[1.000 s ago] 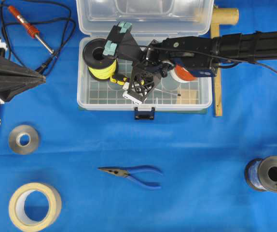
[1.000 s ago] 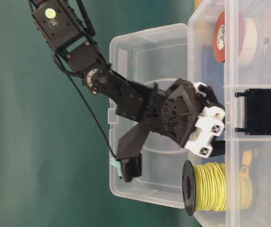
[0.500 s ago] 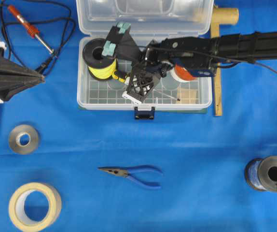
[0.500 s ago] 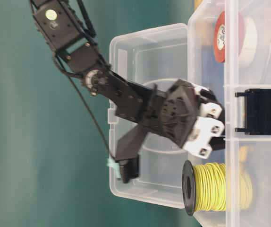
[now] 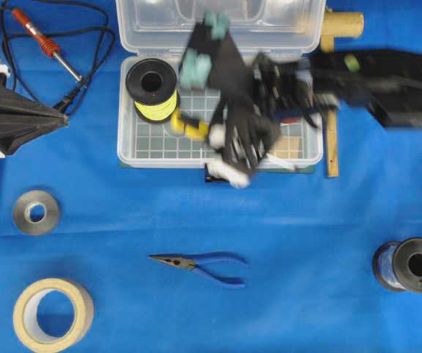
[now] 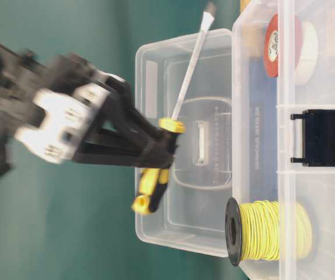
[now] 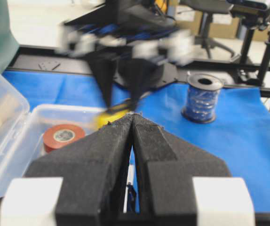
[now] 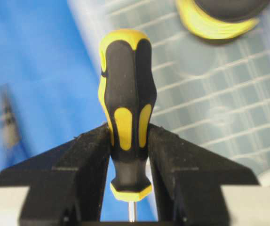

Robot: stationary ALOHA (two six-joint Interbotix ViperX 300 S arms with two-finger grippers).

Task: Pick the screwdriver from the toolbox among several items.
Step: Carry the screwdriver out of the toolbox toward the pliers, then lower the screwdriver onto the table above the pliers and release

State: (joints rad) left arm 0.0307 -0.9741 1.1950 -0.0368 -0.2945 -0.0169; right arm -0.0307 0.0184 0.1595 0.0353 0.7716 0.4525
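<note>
The chunky yellow-and-black rubber-handled screwdriver [image 8: 125,117], thin silver shaft bare, is clamped at its waist in the right gripper [image 8: 128,155]. Half a second ago it lay low in the clear plastic toolbox [image 5: 134,151]; now it is lifted above it. The left gripper [image 7: 133,123] is closed, empty.

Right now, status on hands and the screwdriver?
Right hand shut on the screwdriver, handle clamped, lifted above the toolbox. Left hand shut, empty, parked off to the side. Nothing in the way.
</note>
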